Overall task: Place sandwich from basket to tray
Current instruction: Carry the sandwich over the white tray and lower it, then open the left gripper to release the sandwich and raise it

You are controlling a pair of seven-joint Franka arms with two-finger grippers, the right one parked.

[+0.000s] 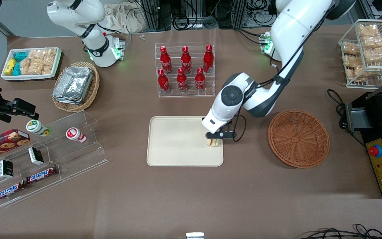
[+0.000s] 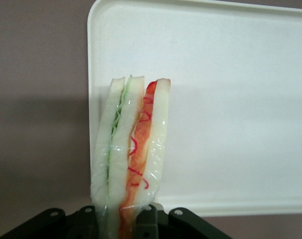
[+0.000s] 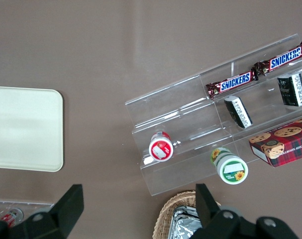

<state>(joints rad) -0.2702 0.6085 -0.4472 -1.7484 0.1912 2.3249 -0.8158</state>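
Gripper [image 1: 215, 139] clamps the sandwich [image 2: 131, 154] by its base over the tray [image 1: 177, 141]; light, soft, wrapped, crushes easily.

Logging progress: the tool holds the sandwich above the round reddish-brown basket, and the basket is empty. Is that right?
Not quite. The tool holds the sandwich above the cream tray, at its edge nearest the basket, not above the basket. The front view shows this. The basket is indeed empty.
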